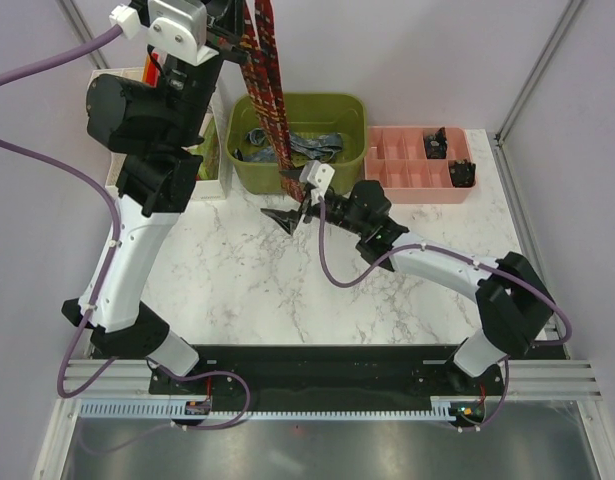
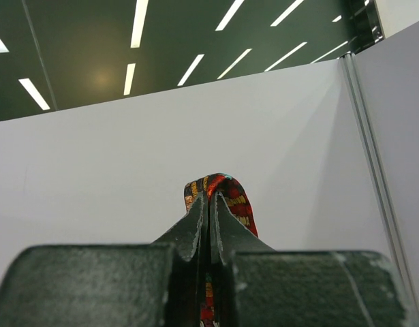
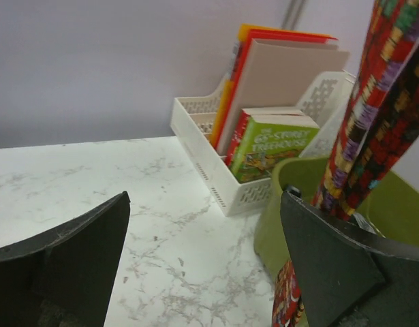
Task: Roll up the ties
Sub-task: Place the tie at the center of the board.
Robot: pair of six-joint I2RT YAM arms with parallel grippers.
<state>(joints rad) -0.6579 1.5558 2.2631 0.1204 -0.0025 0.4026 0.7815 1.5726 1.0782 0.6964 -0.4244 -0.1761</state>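
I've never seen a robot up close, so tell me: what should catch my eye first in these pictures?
The red patterned tie hangs as a long doubled strip from the left gripper, which is shut on it high above the back of the marble table. Its lower end dangles by the front rim of the green bin, where the right gripper stands wide open beside it.

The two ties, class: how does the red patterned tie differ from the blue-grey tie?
Colour: the red patterned tie is red, orange and dark; the blue-grey tie is muted. Pose: the red patterned tie hangs from the shut left pincer; the blue-grey tie lies crumpled inside the green bin. Both are patterned fabric.
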